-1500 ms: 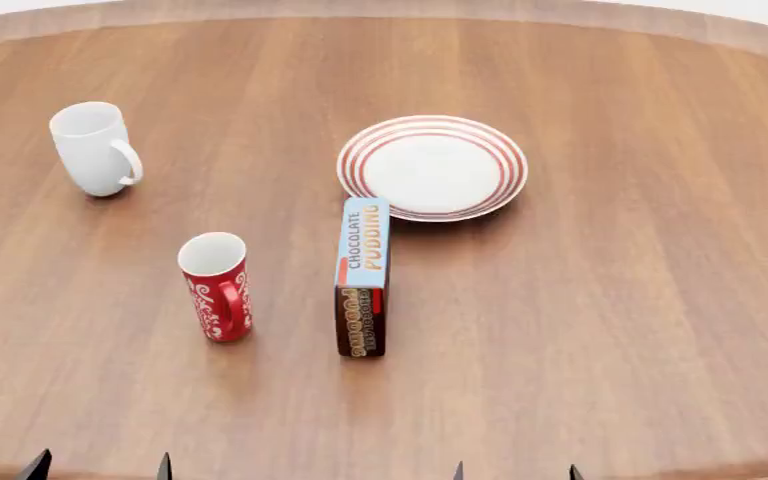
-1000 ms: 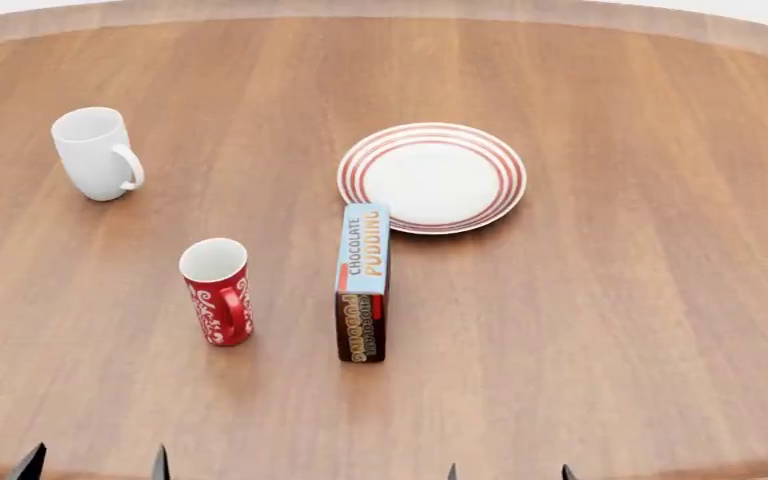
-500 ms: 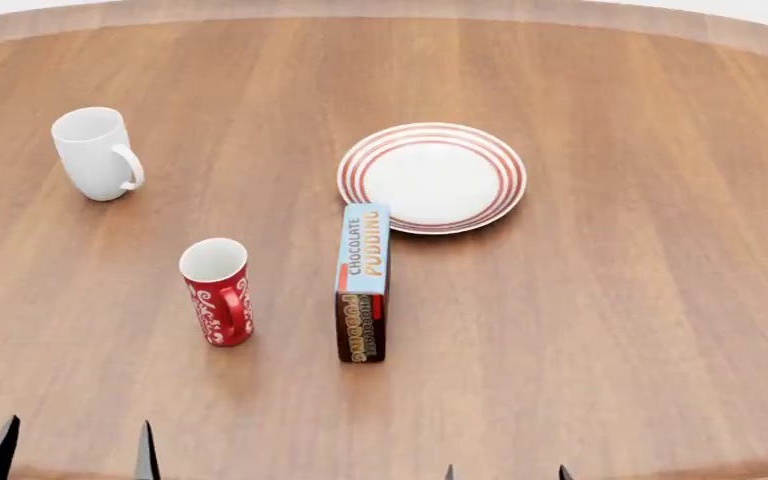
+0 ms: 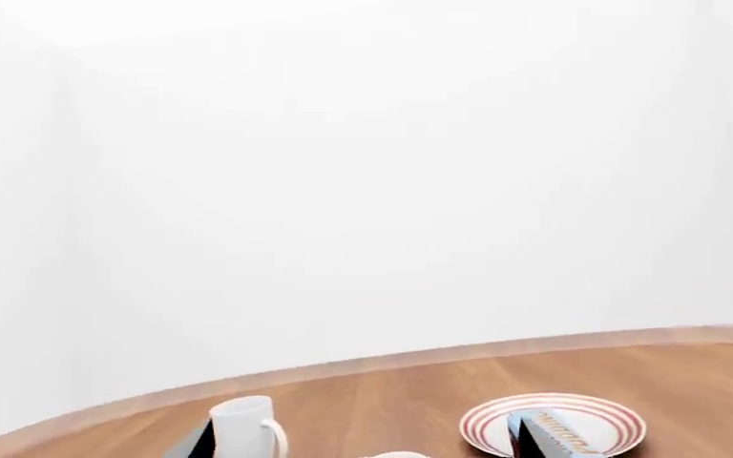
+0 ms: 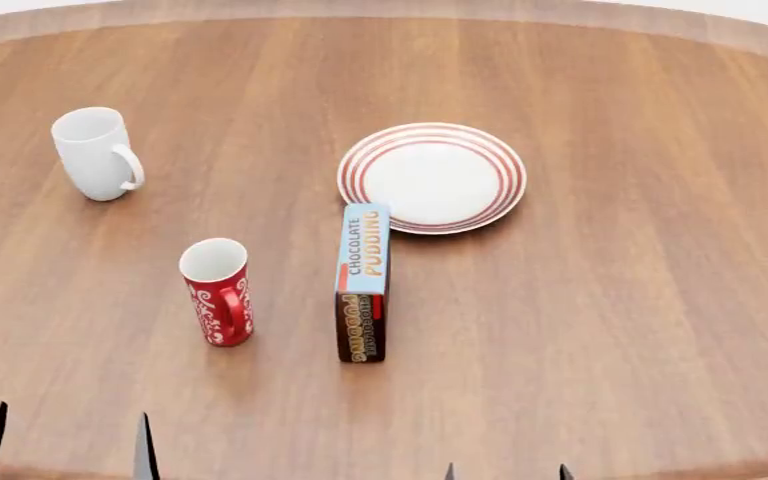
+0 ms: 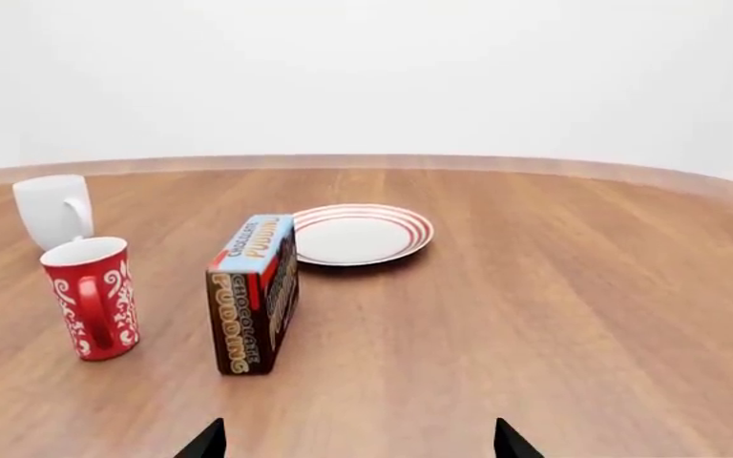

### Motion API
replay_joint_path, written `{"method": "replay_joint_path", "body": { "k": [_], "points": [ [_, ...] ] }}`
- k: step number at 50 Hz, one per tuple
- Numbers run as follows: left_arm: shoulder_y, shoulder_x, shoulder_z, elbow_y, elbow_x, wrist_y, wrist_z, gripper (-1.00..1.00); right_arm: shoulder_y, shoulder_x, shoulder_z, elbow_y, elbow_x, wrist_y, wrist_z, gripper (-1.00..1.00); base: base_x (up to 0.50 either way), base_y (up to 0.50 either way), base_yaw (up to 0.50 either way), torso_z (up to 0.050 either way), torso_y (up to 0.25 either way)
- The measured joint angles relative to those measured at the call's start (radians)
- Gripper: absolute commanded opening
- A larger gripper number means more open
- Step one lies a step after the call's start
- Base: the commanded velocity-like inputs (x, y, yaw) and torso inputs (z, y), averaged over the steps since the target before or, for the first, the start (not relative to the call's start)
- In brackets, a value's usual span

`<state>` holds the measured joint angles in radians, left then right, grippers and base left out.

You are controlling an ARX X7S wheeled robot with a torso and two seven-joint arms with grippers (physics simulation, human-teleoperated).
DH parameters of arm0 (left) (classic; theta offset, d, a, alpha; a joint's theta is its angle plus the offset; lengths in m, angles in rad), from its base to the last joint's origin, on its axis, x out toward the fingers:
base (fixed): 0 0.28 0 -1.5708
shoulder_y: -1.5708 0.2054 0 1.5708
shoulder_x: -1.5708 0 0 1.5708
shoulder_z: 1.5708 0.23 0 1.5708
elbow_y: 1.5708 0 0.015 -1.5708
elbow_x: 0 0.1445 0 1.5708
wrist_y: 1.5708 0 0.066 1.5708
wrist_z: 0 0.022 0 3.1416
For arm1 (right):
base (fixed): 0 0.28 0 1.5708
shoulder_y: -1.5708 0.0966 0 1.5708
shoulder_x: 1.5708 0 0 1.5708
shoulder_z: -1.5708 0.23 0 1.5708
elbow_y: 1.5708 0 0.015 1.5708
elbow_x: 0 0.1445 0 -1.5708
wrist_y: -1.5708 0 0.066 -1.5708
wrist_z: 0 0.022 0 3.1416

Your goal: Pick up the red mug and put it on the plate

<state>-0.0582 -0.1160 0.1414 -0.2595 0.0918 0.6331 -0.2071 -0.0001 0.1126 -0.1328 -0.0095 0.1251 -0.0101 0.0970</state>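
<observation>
Red mug (image 5: 216, 291) stands upright toward the table's (image 5: 651, 330) near edge, handle facing that edge, well apart from the plate (image 5: 432, 177). Left gripper (image 5: 64, 445) is spread wide; approach from above the rim, clear of the pudding box (image 5: 363, 281)

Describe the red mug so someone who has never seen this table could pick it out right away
On the round wooden table, find the upright chocolate pudding box in front of the plate. The red mug stands apart to its left. Unlike the white mug farther back, it is red with white swirls.
</observation>
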Motion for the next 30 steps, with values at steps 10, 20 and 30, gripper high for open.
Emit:
{"method": "replay_joint_path", "body": {
  "k": [10, 20, 30],
  "points": [
    [-0.007, -0.01, 0.012, -0.018, 0.009, 0.039, -0.016, 1.0, -0.001, 0.009, -0.01, -0.003, 0.009, -0.006, 0.009, 1.0, 0.0, 0.0, 0.0, 0.0, 0.0],
    [-0.012, -0.018, 0.024, -0.03, 0.015, 0.064, -0.028, 1.0, 0.0, 0.017, -0.02, -0.002, 0.017, -0.011, 0.014, 1.0, 0.0, 0.06, 0.0, 0.0, 0.0],
    [-0.016, -0.024, 0.034, -0.037, 0.01, 0.077, -0.037, 1.0, 0.0, 0.026, -0.03, -0.006, 0.023, -0.009, 0.021, 1.0, 0.0, 0.06, 0.0, 0.0, 0.0]
  ]
}}
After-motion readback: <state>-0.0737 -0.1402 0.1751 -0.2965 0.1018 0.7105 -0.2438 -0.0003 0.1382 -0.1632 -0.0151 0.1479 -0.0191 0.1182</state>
